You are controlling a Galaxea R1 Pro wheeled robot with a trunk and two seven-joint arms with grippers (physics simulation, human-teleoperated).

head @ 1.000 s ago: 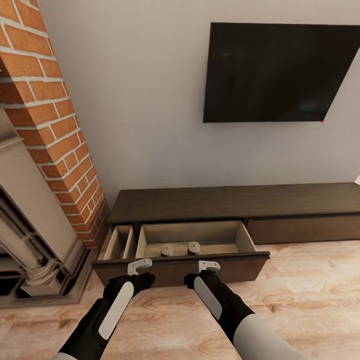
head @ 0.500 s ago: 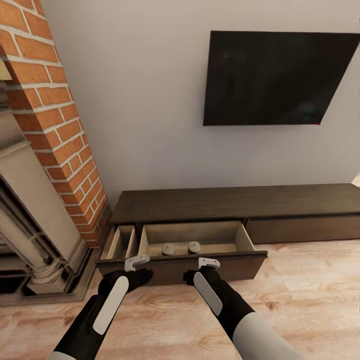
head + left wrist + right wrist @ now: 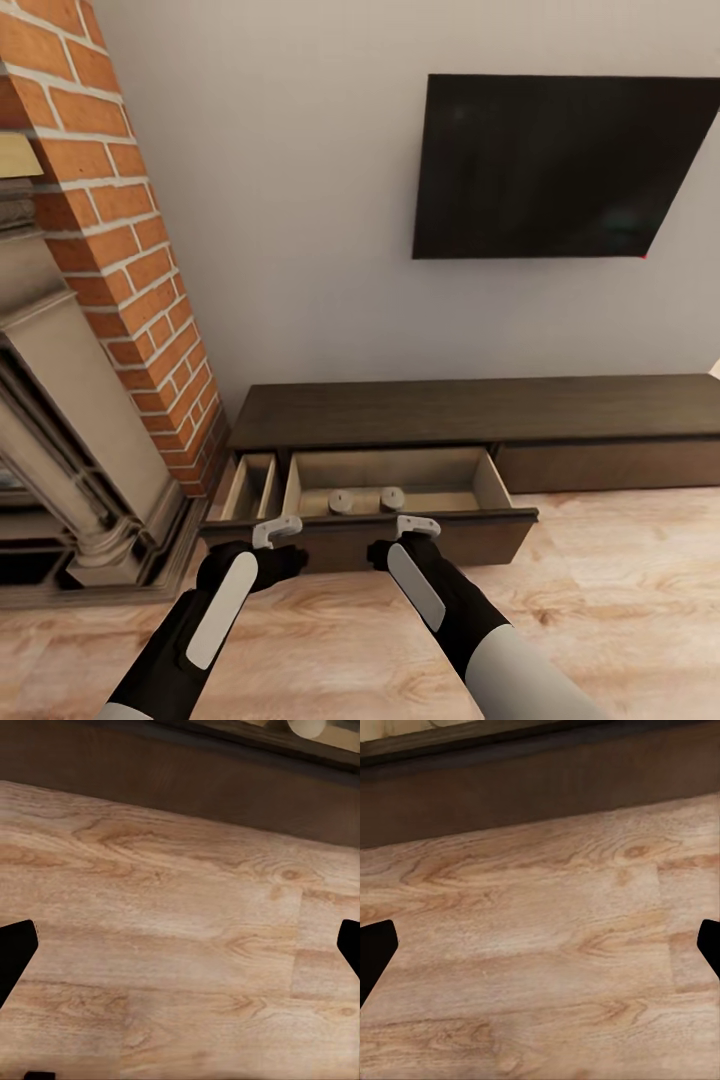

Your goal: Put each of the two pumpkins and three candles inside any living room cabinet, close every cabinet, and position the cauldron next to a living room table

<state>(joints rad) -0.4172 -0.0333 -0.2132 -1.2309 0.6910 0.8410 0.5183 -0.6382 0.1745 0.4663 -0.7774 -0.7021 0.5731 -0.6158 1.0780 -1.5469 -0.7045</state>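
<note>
Head view: the cabinet point(image 3: 480, 415) was found with its left drawer point(image 3: 385, 495) pulled out, slightly less than a second earlier. Two pale candles point(image 3: 365, 499) lay inside. Left gripper point(image 3: 276, 531) and right gripper point(image 3: 417, 526), both spread and empty, were positioned short of the drawer front; closing was judged not yet underway.

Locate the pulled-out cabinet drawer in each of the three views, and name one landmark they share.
Head view: the open drawer sits low at centre, just ahead of both grippers, with two pale round items inside.
Left wrist view: its dark front panel runs along the upper part of the picture.
Right wrist view: the same dark front panel crosses the upper part.
Shared landmark: the wooden floor below the drawer front.
</note>
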